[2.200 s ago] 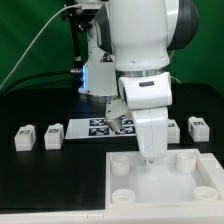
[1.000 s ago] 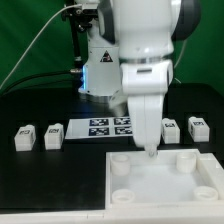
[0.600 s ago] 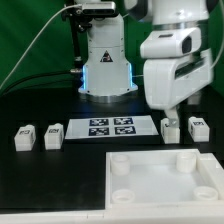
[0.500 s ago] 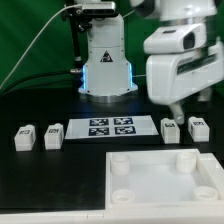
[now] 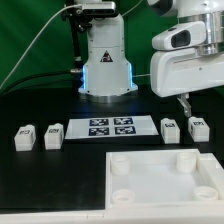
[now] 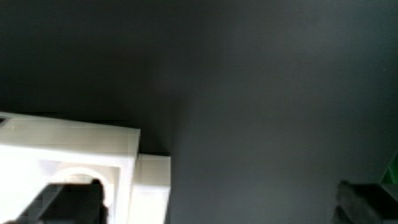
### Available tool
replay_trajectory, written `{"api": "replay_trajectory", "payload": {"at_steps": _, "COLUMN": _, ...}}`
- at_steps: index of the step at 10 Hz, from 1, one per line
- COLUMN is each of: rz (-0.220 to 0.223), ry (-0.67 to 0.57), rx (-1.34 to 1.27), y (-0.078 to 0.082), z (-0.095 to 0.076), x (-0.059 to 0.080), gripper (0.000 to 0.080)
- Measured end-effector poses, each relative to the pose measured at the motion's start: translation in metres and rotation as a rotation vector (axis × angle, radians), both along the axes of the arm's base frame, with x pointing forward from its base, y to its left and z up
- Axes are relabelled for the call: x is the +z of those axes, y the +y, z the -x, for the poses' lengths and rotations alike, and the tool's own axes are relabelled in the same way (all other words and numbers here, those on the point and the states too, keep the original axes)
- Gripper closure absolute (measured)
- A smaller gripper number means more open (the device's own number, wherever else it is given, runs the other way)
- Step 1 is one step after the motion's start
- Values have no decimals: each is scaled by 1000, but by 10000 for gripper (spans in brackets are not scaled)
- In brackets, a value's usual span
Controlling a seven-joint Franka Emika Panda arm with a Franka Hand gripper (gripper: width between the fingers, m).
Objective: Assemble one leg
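One leg (image 5: 170, 129) lies just below hovering claw (image 5: 184, 104), not touching.

A flat, matt black table (image 5: 40, 175) lies under the pincer (image 5: 183, 106) and spreads out from it on every side, lit softly and evenly with only a faint sheen and no hard shadows. Behind the pincer, past the far edge of the table, stands a plain green backdrop (image 5: 25, 20), and a thin pale cable (image 5: 30, 47) crosses it in a long arc well off to the exterior view's left. In the wrist view the dark table fills most of the picture below the pincer, with a sliver of green at one edge.
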State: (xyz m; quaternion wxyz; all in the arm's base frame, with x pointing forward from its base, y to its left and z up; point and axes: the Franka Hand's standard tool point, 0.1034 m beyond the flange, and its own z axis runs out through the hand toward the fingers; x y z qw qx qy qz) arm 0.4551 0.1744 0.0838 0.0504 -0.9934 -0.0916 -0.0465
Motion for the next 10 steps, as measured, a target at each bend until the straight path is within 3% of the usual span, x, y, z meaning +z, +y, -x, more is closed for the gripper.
{"api": "replay_trajectory", "payload": {"at_steps": 2, "rz": -5, "ry": 65, "rx": -48, "y": 9, "z": 0, "x": -10, "gripper": 151}}
{"api": "replay_trajectory", "payload": {"at_steps": 4, "rz": 82, "ry": 385, "rx": -89, "y": 8, "z": 49, "x": -33, "gripper": 151}}
{"api": "replay_trajectory", "payload": {"at_steps": 6, "rz": 123, "ry": 627, "rx": -76, "y": 18, "z": 34, "x": -28, "gripper": 151}}
{"api": "replay_trajectory", "payload": {"at_steps": 8, "rz": 171, "ry": 880, "rx": -60, "y": 11, "z": 40, "x": -31, "gripper": 151}}
{"api": "replay_trajectory", "payload": {"at_steps": 10, "rz": 182, "ry": 965, "rx": -51, "y": 11, "z": 38, "x": -36, "gripper": 151}}
